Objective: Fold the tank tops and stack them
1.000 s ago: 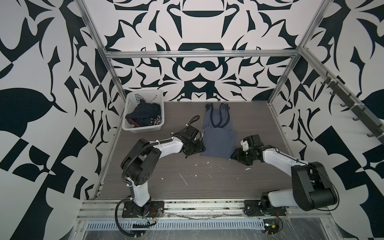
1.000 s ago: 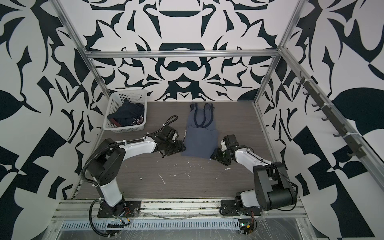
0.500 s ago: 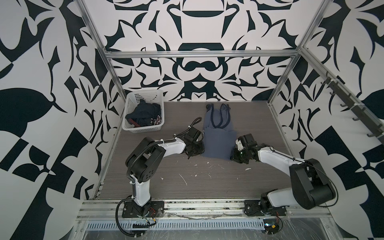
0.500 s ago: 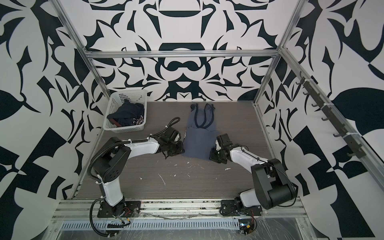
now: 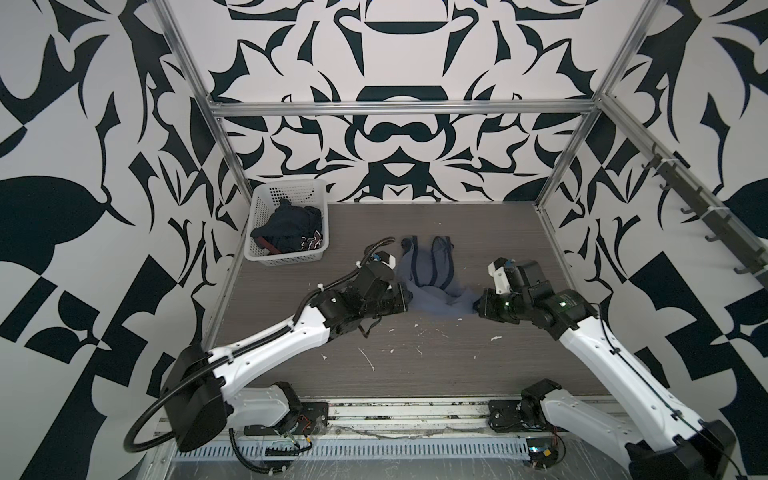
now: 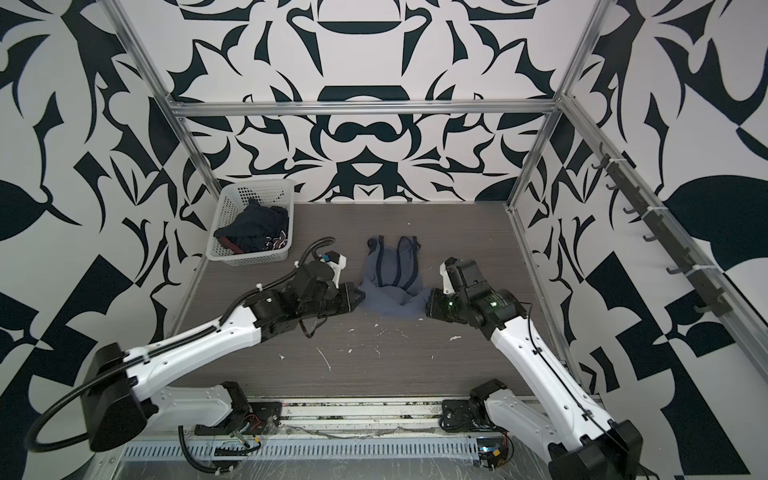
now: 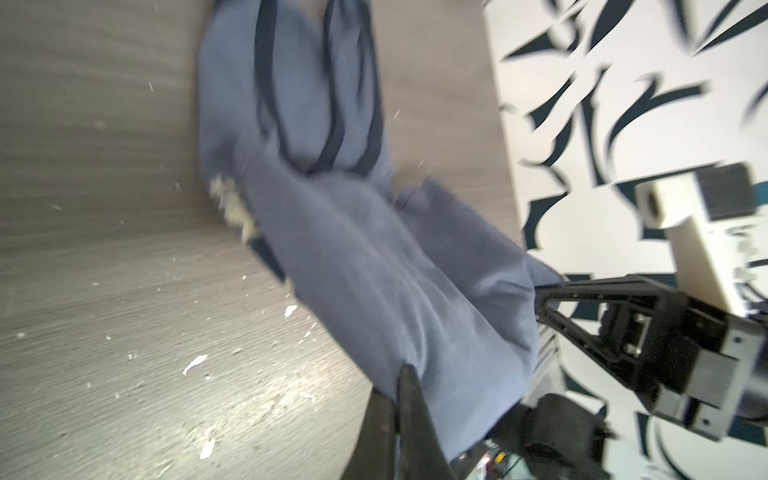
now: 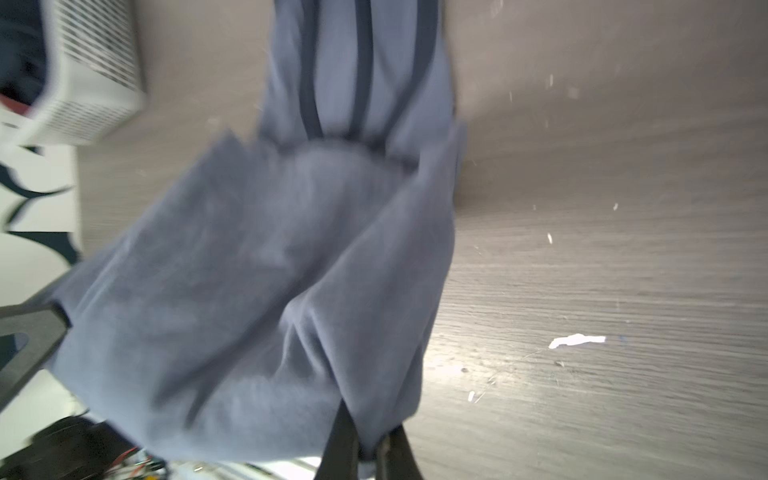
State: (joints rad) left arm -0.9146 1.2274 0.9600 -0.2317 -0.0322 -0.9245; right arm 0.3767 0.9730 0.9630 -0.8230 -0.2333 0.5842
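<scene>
The slate-blue tank top lies mid-table, its navy-trimmed straps pointing to the back wall. Its lower hem is lifted and sagging between my grippers. The left gripper is shut on the hem's left corner. The right gripper is shut on the right corner. Both wrist views show the blue cloth hanging from the fingertips. The navy tank top is crumpled in the basket.
The white perforated basket stands at the back left corner. White scraps are scattered on the grey table in front of the top. Metal frame posts border the table, and a hook rail runs along the right wall.
Both grippers have closed on the hem corners of the slate-blue tank top. They have raised the hem off the table, and the cloth now sags between them.
</scene>
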